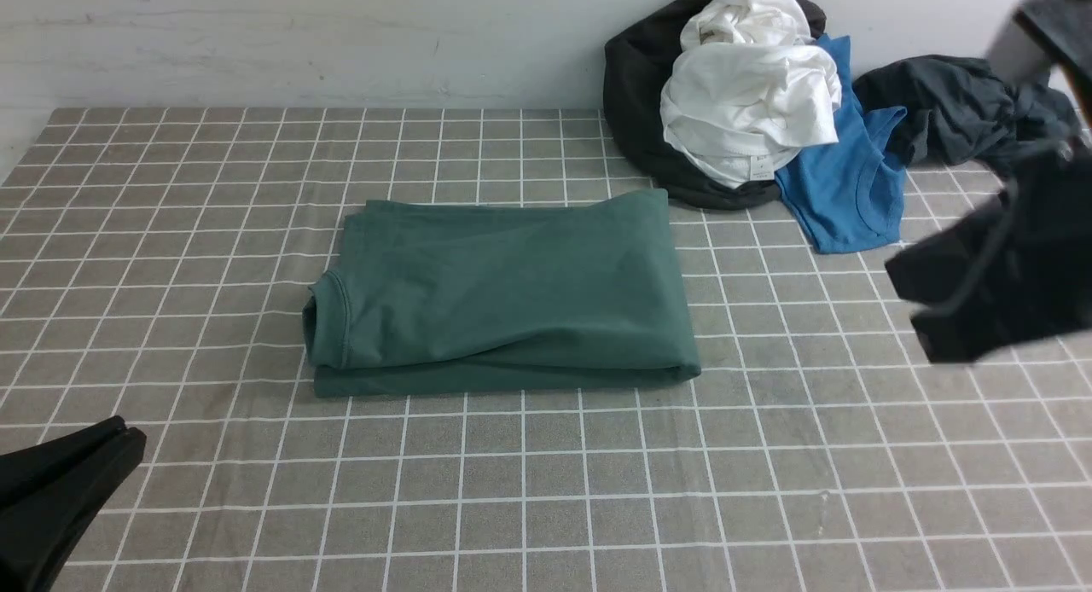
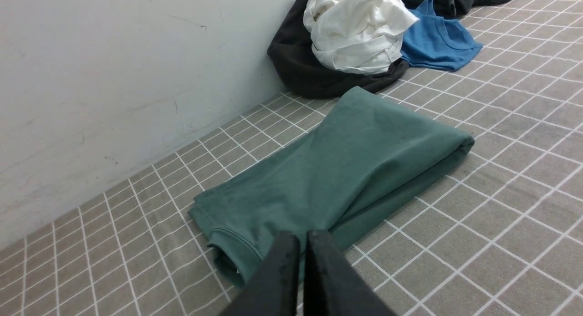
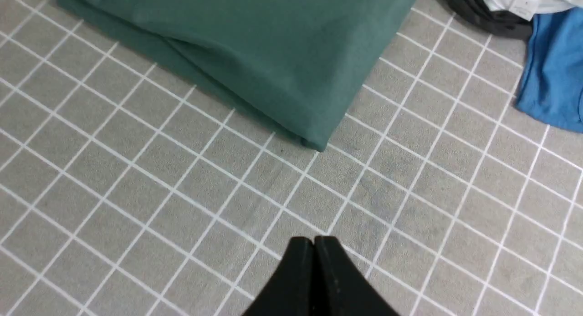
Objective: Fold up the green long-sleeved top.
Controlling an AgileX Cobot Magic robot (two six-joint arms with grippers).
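Nearest my front camera, at the lower left corner, sits my left end effector (image 1: 115,438), its two black fingers pressed together and holding nothing. It hovers well above the grey checked counter (image 1: 546,490), close to the near left corner of the green long-sleeved top (image 1: 503,293).

The top lies in the middle of the counter as a tidy folded rectangle, several layers thick. Its long axis runs left to right across my view, with the ribbed neckline at the left end and a rounded fold at the right end. No sleeve sticks out, so I judge the folding essentially finished.

My right end effector (image 1: 917,306) is raised at the right edge of the front view, blurred, well apart from the top's right end. Its own camera shows its tips (image 3: 314,243) closed together and empty, with bare counter between them and the top's folded corner (image 3: 314,140).

The left arm is the nearer one: the top lies ahead and to the right of it. Any tidying would start at the neckline end.

The left wrist view shows the neck opening (image 2: 227,261) just behind the closed tips (image 2: 303,238), which the right wrist view misses. Against the far wall sits a heap: a white garment (image 1: 751,97) on a black one (image 1: 640,106), a bright blue T-shirt (image 1: 845,200), and a dark grey garment (image 1: 964,106).
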